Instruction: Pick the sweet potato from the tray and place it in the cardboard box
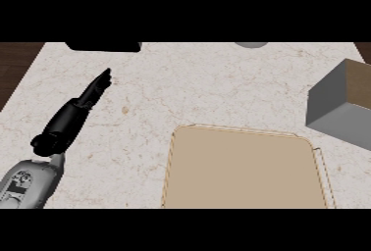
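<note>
Head view, near edge: tan tray point(246, 171) w/ low raised rim, sits lower centre-right on the pale marble counter point(203, 83). Tray surface bare as far as visible; sweet potato not seen anywhere in view, so its location can't be told.

L forearm point(25, 184), grey, enters from lower-left corner. L hand point(76, 112), black, extends up and right over counter, fingers straight and together, pointing toward far-left area; holding nothing, relaxed/released. Well apart from tray, to its left.

R hand: not in view.

Mid-right: cardboard box point(340, 105), grey outer walls, brown inside face showing at top right; cut off by right edge. Just beyond tray's far-right corner, not touching.

Far edge: dark object point(105, 46) at upper left, partly cropped; small grey round thing point(251, 44) at top centre-right, mostly cropped. Dark wood floor point(14, 63) past counter's left side
</note>
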